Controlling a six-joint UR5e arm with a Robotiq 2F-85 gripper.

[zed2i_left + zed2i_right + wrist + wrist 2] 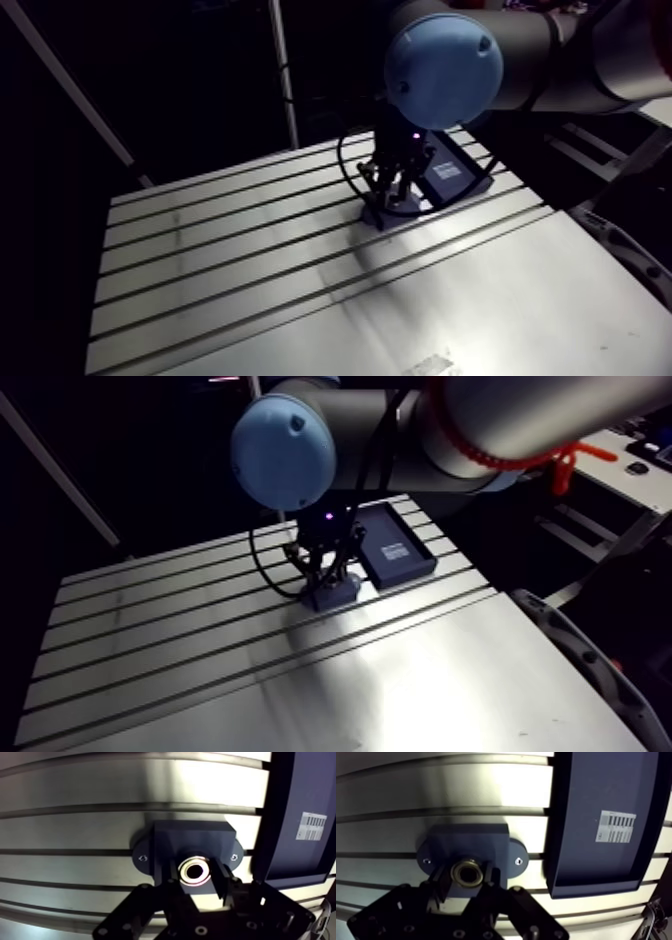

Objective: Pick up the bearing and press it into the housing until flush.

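Arm view: the slotted aluminium table fills the lower part of the scene, its grooves running across the surface. The arm comes down from above, and the pincer stands low over a small dark housing that rests on the table. Just beside the housing, on the side away from the open table area, lies a shallow dark tray with a white label on its floor. The state of the pincer cannot be read here (the fingers are too small and dark).

Wrist view: the housing is a dark block with a rounded flange projecting on either side. One screw sits in each flange lobe. The block lies across one table groove. The bearing, a bright metal ring with a dark centre hole, sits at the middle of the housing, directly between the two fingers. The fingers stand close against opposite sides of the ring, so the pincer is pinching the bearing. Whether the ring sits level with the housing face cannot be determined. The tray lies beside the housing, near it but apart, with the label facing up.
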